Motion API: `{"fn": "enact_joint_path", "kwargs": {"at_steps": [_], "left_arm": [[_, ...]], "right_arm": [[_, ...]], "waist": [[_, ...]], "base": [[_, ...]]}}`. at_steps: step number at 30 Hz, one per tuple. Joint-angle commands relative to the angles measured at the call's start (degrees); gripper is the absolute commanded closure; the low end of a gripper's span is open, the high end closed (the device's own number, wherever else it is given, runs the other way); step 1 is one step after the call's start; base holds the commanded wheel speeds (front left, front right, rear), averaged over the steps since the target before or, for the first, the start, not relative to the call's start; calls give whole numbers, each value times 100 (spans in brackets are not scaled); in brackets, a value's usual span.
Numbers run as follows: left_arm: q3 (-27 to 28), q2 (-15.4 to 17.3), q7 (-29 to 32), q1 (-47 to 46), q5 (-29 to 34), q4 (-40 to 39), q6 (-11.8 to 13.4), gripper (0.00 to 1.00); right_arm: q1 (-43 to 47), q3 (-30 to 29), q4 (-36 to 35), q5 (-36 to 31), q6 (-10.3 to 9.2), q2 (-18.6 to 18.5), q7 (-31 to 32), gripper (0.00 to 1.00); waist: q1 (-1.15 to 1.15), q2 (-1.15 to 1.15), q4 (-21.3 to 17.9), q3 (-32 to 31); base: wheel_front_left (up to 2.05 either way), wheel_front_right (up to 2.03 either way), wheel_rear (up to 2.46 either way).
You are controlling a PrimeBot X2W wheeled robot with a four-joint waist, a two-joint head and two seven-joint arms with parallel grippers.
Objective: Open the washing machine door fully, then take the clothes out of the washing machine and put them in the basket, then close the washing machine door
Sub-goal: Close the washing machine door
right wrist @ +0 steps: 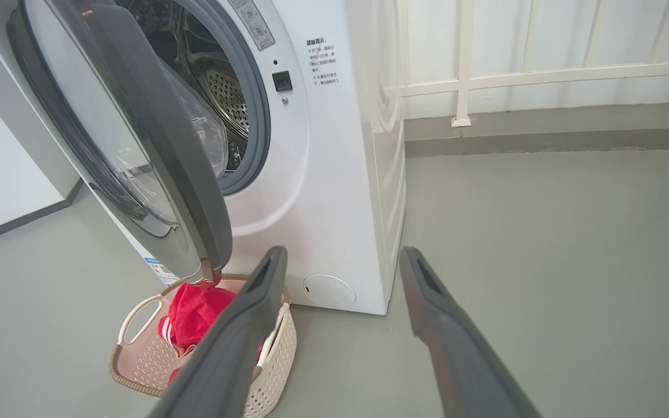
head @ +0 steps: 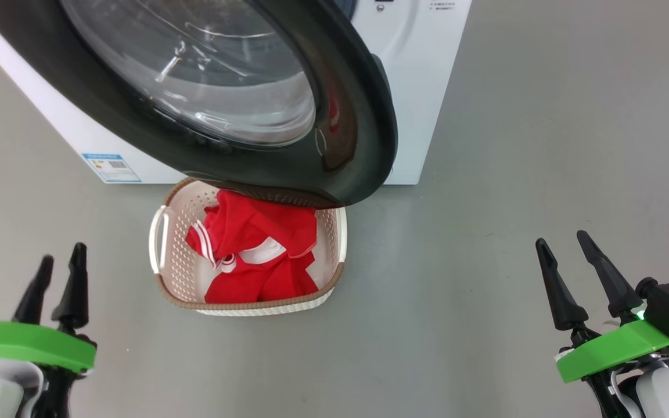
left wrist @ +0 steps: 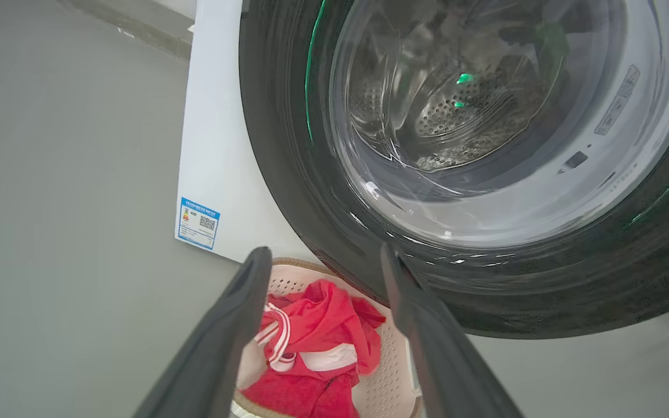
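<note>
My left fingers and right fingers are wide, empty. The clothes lie in the basket on the floor; the washing machine door is ajar above it — rigid, glossy, so I'd push its free rim.

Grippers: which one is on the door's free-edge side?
The right gripper: the washing machine door has its free edge toward it; the left gripper is on the hinge side.
</note>
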Motion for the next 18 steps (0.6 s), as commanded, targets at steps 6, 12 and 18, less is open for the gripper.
{"fn": "enact_joint_path", "kwargs": {"at_steps": [6, 12, 18], "left_arm": [[1076, -250, -69, 238, 1594, -321, -18, 0], [1640, -665, -69, 524, 3003, -659, -18, 0], [1931, -995, -69, 760, 3803, -835, -18, 0]], "right_arm": [[37, 46, -170, -5, 51, -14, -68, 0], [28, 9, -177, -8, 51, 6, -68, 0], [45, -18, -176, -10, 51, 21, -68, 0]], "waist": [[0, 0, -83, 51], [0, 0, -124, 64], [0, 0, -128, 55]], "base": [[0, 0, 0], [0, 0, 0], [0, 0, 0]]}}
